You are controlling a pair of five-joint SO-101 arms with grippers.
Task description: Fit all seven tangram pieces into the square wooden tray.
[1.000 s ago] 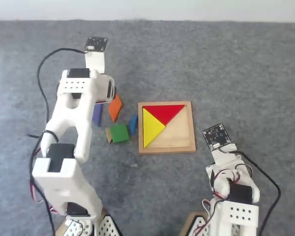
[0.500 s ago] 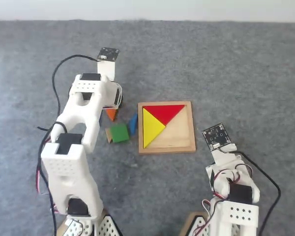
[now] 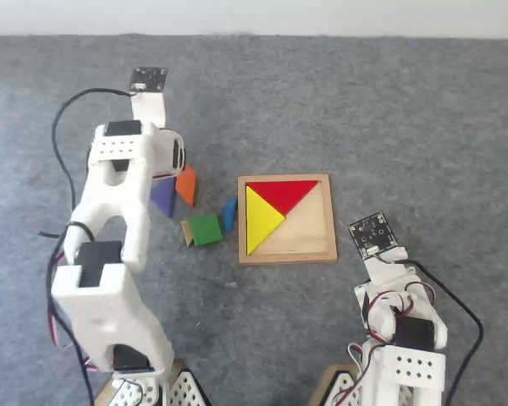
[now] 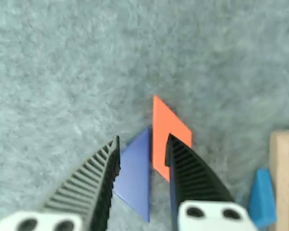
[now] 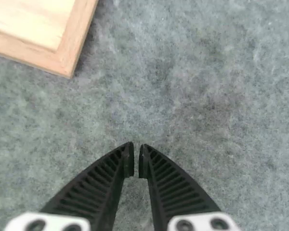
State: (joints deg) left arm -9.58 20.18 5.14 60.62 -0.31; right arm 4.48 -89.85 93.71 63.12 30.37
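Hovering over the grey carpet, the left gripper has its fingers partly open. The purple triangle lies between them and the orange piece is right against one fingertip. The right gripper is pinched closed on nothing, with the wooden tray corner well ahead of its tips. A red triangle and a yellow triangle sit inside the tray.

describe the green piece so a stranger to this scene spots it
Find the square wooden tray mid-table. Just beyond its left edge in the high view, past a thin blue piece, sits the green piece. It is the only green one and the only square.
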